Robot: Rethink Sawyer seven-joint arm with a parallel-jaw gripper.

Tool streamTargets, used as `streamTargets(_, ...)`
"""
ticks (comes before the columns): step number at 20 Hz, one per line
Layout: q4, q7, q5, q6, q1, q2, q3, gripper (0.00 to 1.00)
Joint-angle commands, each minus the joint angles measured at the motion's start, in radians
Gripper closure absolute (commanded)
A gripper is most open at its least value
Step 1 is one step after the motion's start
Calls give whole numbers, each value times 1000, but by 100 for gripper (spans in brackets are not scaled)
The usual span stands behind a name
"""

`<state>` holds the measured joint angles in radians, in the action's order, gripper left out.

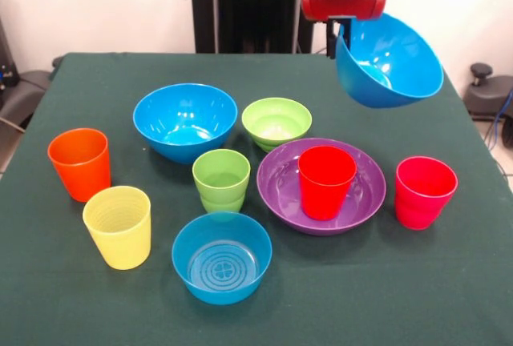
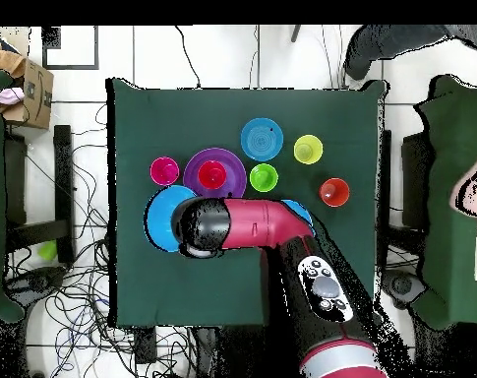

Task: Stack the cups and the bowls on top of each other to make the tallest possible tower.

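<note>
Blue and glossy, one large blue bowl [image 1: 390,61] hangs tilted in the air at the far right of the front view, its rim pinched by the pincer [image 1: 341,38], which is clenched on it; the red and black arm [image 2: 271,224] comes down from above.

Nothing like a tower stands yet. The only stacking visible is the red cup [image 1: 326,181] sitting upright inside the wide purple bowl [image 1: 280,178]. Just beside that bowl, to the right in the front view, is the pinkish-red cup [image 1: 424,191].

On its other side, the light green cup [image 1: 221,179] is near the small green bowl [image 1: 276,122] and the second large blue bowl [image 1: 185,120]. The small blue bowl [image 1: 222,257], ringed on its bottom, lies nearest the camera. The yellow cup [image 1: 119,226] and orange cup [image 1: 79,163] stand together at the left, apart from the rest.

All rest open side up on the green tabletop [image 1: 96,82]. Judging by this, the task is barely begun: nearly every piece remains to be piled.
</note>
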<state>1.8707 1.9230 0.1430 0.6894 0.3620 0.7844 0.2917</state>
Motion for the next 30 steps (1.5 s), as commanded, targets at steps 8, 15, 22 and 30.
streamTargets(8, -119, -60, -23, 177, 37, -53, 113, 100)
streamTargets(15, -148, -63, -19, 198, 48, -73, 131, 100)
streamTargets(22, -181, -67, -13, 265, 59, -61, 142, 100)
streamTargets(30, -247, -90, 27, 281, 66, -100, 140, 100)
